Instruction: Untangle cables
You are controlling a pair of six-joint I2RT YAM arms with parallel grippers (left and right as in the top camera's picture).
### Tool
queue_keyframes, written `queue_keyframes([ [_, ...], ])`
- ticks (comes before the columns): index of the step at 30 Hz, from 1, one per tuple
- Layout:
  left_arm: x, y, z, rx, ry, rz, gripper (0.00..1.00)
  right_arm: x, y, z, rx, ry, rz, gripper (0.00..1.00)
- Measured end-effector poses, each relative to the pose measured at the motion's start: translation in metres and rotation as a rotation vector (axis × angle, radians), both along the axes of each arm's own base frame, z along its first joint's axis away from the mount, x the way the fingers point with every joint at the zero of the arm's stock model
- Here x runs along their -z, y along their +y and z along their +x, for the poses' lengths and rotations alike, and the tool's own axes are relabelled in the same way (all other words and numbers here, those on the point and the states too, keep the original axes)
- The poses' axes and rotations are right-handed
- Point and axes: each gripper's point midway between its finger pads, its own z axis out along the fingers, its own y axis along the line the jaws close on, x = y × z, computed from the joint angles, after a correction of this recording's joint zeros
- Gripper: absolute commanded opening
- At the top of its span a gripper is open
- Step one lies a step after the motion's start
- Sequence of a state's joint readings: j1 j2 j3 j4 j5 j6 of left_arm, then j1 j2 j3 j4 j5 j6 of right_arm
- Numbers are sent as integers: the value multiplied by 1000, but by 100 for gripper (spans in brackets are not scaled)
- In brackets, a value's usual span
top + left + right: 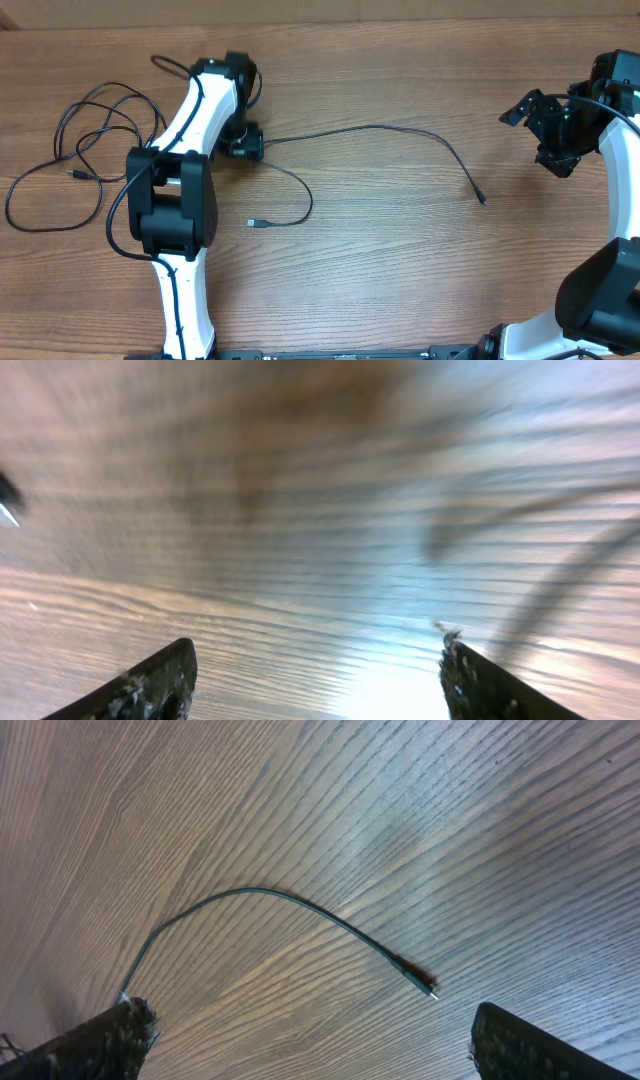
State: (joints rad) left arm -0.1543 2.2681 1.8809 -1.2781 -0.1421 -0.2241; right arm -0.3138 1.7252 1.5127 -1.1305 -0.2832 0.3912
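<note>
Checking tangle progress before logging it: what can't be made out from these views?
Overhead: the left arm hides where the long cable begins.
Overhead: the looped cables are too thin to tell which strand crosses over.
Left wrist: blur; the dark streaks cannot be identified.
Right wrist: a cable passes out of sight behind a fingertip.

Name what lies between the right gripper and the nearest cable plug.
Bare table separates right gripper from cable plug, per right wrist view.

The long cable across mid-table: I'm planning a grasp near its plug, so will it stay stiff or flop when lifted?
Probably floppy: the long cable is thin and lies in a loose curve. Likely light, being so thin; a push would probably just bend it.
</note>
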Motion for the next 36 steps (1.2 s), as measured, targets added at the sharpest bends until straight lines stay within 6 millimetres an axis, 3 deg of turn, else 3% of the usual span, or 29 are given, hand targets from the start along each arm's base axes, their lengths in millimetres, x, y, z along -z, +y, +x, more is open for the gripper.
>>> queue_keyframes([
  [4,-21,-19,27,59,-102,-55,77,0,0,0,0,0,0,100],
  [7,-23,-31,39,81,-155,-95,77,0,0,0,0,0,0,100],
  [14,-3,-57,64,168,-267,-204,69,0,0,0,0,-1,0,100],
  [20,17,-97,60,371,-288,-317,59,-7,-6,19,1,-85,-27,100],
  [24,26,-117,49,505,-273,-326,44,-7,-5,20,-1,-88,-18,100],
  [28,32,-118,47,570,-292,-262,26,-6,6,11,-14,-57,37,100],
  [29,33,-115,47,570,-302,-241,22,-7,8,12,-17,-60,50,95],
  [31,34,-106,49,541,-319,-193,18,-8,12,12,-22,-66,72,90],
  [33,33,-94,50,495,-329,-143,16,-11,20,12,-36,-74,118,100],
  [36,33,-74,54,401,-338,-100,15,-8,37,7,-68,-51,166,99],
])
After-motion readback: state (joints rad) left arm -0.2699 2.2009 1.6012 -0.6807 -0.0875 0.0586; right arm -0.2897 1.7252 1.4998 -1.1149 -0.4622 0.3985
